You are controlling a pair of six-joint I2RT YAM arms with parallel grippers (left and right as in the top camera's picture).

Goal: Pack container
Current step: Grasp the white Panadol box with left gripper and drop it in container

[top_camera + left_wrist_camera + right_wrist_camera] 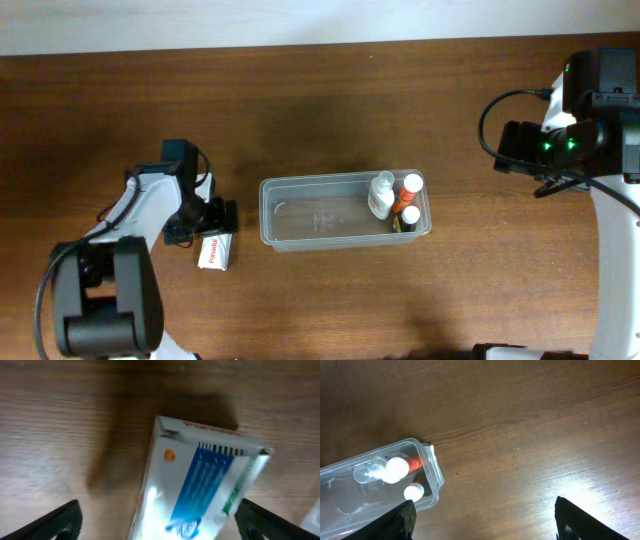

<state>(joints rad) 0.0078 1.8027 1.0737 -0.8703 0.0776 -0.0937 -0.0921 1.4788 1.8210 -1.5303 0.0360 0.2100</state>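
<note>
Dark wood-grain table (400, 90) fills the frame, a pale strip along the top edge. The clear container (268, 215) sits centre, small bottles (381, 195) in its right end. Left gripper (212, 225), fingers spread, hangs over a white box (213, 252) just left; right gripper (485, 520) gapes empty, upper right

You see a clear container (312, 216) mid-bench (400, 100), three small bottles (396, 200) at its right end. Your left pincer (217, 230) sits just beside a white box (214, 254); the right arm (590, 135) is far right.
</note>
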